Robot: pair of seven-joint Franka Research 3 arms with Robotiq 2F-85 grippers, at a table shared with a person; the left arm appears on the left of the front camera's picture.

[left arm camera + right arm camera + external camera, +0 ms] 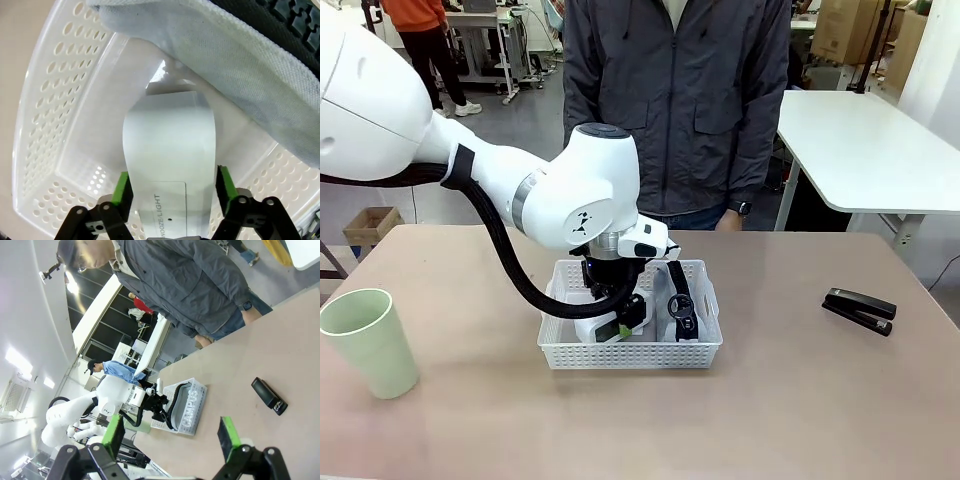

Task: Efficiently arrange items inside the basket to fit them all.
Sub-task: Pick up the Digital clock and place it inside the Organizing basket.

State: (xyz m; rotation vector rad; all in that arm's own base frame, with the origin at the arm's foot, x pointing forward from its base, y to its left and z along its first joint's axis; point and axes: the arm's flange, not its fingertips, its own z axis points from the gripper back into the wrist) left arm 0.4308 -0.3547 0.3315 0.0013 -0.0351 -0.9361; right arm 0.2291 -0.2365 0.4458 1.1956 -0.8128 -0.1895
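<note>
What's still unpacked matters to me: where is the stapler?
Front view: the stapler lies on the table's right side, apart from the basket, outside it.

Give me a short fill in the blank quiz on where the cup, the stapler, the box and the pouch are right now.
1. Left of the basket stands the pale green ____.
2. The black stapler lies on the ____, outside the basket.
3. The left pincer straddles the white ____.
4. The grey pouch lies inside the ____.
Missing words: cup; table; box; basket.
</note>
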